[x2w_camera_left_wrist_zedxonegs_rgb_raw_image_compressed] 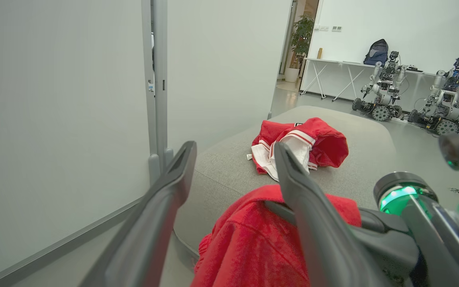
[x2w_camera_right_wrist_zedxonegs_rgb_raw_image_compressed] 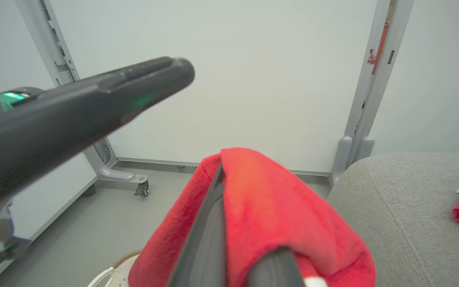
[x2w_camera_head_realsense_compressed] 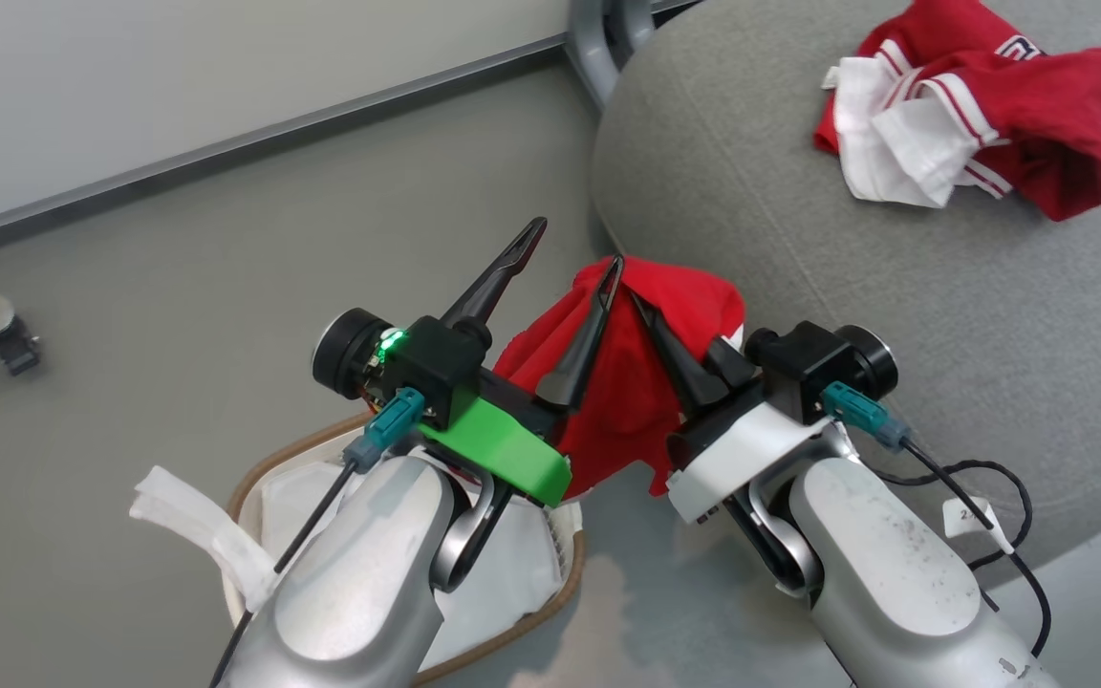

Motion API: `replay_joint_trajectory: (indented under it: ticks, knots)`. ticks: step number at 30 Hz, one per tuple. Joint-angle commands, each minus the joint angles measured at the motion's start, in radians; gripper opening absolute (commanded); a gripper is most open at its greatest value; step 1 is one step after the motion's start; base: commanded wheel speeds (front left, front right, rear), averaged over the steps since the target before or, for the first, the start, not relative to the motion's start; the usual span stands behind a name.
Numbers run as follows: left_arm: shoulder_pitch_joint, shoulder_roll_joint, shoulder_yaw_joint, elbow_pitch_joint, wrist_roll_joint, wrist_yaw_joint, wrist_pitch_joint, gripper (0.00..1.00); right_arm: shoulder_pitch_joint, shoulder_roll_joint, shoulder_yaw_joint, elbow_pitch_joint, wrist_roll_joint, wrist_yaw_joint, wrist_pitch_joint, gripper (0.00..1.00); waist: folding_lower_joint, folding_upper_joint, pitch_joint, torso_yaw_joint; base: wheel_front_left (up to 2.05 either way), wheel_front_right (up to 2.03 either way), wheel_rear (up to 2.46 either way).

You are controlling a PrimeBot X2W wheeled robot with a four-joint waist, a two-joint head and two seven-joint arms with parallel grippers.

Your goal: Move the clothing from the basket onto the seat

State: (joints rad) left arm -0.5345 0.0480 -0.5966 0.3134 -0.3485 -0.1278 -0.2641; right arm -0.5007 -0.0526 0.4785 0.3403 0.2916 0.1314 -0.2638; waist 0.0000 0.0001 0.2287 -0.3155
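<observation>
A piece of red clothing hangs from my right gripper, which is shut on it just off the seat's near edge, above the floor. In the right wrist view the cloth drapes over that gripper's fingers. My left gripper stands open beside it, its inner finger close against the cloth; nothing is pinched between its fingers. Another red and white piece of clothing lies crumpled on the grey seat, also seen from the left wrist. The basket sits under my left forearm with its white liner showing.
A pale wall panel with a grey base strip runs along the floor to the left, and a metal post foot stands there. Two other wheeled robots and a table stand far beyond the seat. A black cable hangs by my right forearm.
</observation>
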Motion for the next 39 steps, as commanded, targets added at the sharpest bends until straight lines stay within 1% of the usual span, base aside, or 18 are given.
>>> replay_joint_trajectory:
  ticks: [1,7,8,10,20,26,31,35,39]
  knots:
    - [-0.005,0.008,0.002,0.012,0.017,-0.003,0.000,1.00,0.015,0.000,-0.009,-0.010,0.002,-0.001,-0.001,0.00,0.0000,-0.0001,0.020,-0.105,0.00,0.00,0.00]
    - [0.023,0.034,0.004,0.043,0.037,-0.003,0.000,1.00,0.045,0.001,-0.043,-0.037,0.007,-0.001,-0.001,0.00,0.0000,-0.0001,0.026,-0.180,0.00,0.00,0.00]
    - [0.036,0.043,0.004,0.047,0.036,-0.003,0.000,1.00,0.056,0.001,-0.051,-0.050,0.013,-0.001,-0.001,0.00,0.0000,-0.0001,0.027,-0.207,0.00,0.00,0.00]
    - [0.049,0.050,0.004,0.048,0.025,-0.003,0.000,1.00,0.067,0.001,-0.060,-0.060,0.018,-0.001,-0.001,0.00,0.0000,-0.0001,0.029,-0.229,0.00,0.00,0.00]
    - [0.028,0.058,-0.056,0.064,-0.009,-0.004,0.000,1.00,0.127,0.000,-0.166,-0.123,-0.012,-0.001,-0.001,0.00,0.0000,-0.0001,0.053,-0.245,0.00,0.00,0.00]
    - [0.021,0.067,-0.068,0.063,-0.020,-0.004,0.000,1.00,0.136,0.000,-0.208,-0.145,-0.020,-0.001,-0.001,0.00,0.0000,-0.0001,0.067,-0.246,0.00,0.00,0.00]
    - [0.020,0.090,-0.058,0.053,-0.006,-0.004,0.000,1.00,0.077,-0.008,-0.238,-0.144,-0.049,-0.001,-0.001,0.00,0.0000,-0.0001,0.088,-0.245,0.00,0.00,0.00]
    - [0.046,0.105,-0.038,0.045,0.001,-0.004,0.000,1.00,-0.010,-0.051,-0.248,-0.134,-0.075,-0.001,-0.001,0.00,0.0000,-0.0001,0.106,-0.245,0.00,0.00,0.00]
    - [0.056,0.129,-0.027,0.044,0.010,-0.004,0.000,1.00,-0.126,-0.108,-0.244,-0.120,-0.090,-0.001,-0.001,0.00,0.0000,-0.0001,0.132,-0.245,0.00,0.00,0.00]
